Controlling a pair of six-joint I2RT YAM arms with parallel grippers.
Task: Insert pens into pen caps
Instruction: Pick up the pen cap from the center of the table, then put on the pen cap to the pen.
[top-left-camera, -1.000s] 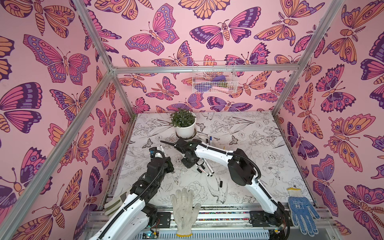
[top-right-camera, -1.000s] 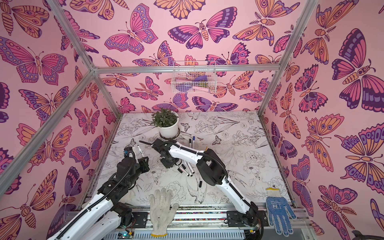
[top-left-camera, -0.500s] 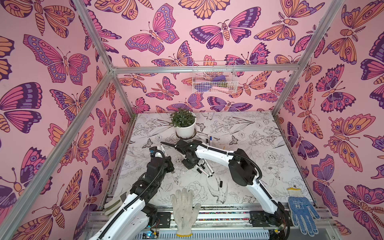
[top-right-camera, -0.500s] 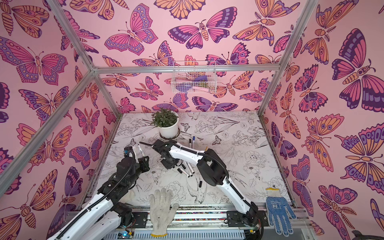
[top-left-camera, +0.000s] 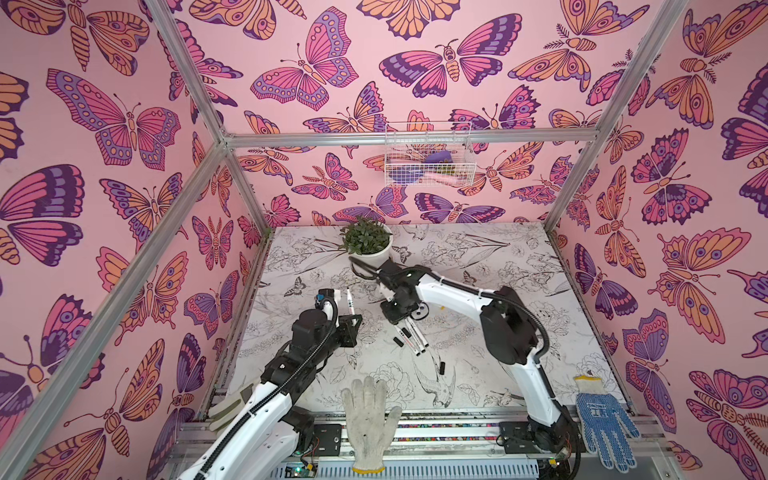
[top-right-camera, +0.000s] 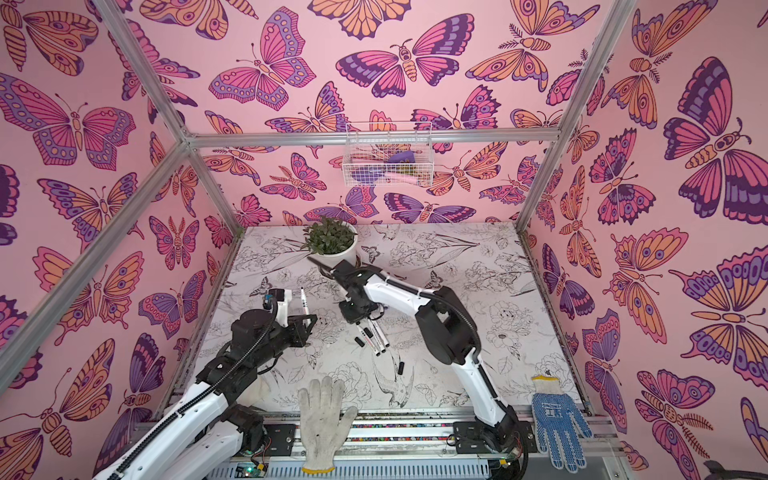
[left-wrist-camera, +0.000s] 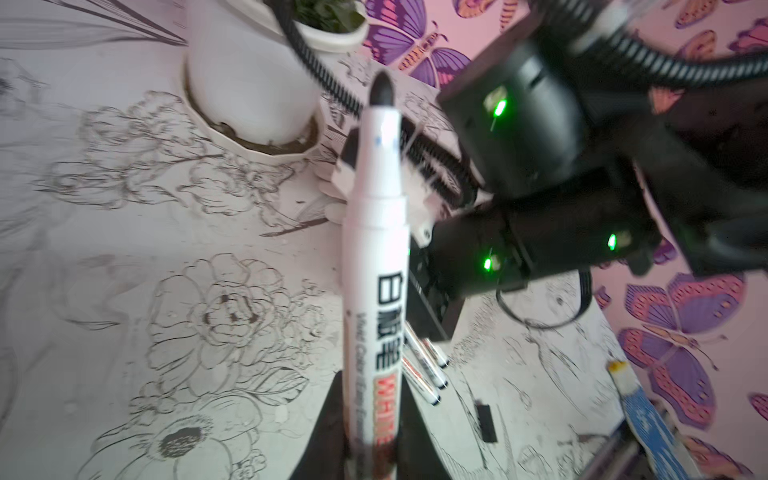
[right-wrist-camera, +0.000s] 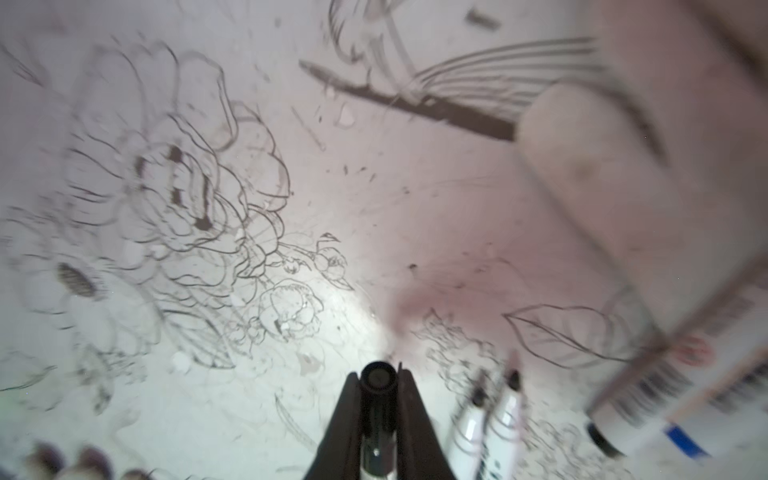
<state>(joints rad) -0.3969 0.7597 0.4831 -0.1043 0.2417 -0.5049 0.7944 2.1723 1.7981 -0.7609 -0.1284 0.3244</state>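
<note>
My left gripper (top-left-camera: 353, 322) (left-wrist-camera: 374, 436) is shut on a white pen (top-left-camera: 350, 301) (left-wrist-camera: 374, 270), held upright with its black tip free. My right gripper (top-left-camera: 395, 318) (right-wrist-camera: 377, 399) is shut on a black pen cap (right-wrist-camera: 378, 380), whose open mouth shows between the fingers. It hangs low over the table, right of the left gripper. Three more pens (top-left-camera: 411, 337) (top-right-camera: 376, 338) lie side by side just in front of it. Two of those pens (right-wrist-camera: 490, 415) show beside the jaws. Loose caps (top-left-camera: 398, 341) (top-left-camera: 442, 368) lie near them.
A potted plant (top-left-camera: 368, 245) stands behind both grippers. A white glove (top-left-camera: 370, 419) and a blue dotted glove (top-left-camera: 602, 424) hang over the front rail. A wire basket (top-left-camera: 428, 158) is fixed to the back wall. Pink walls close in the table.
My right gripper's jaws have closed on the black cap. Both arms have moved and turned a little, and the left still holds its pen.
</note>
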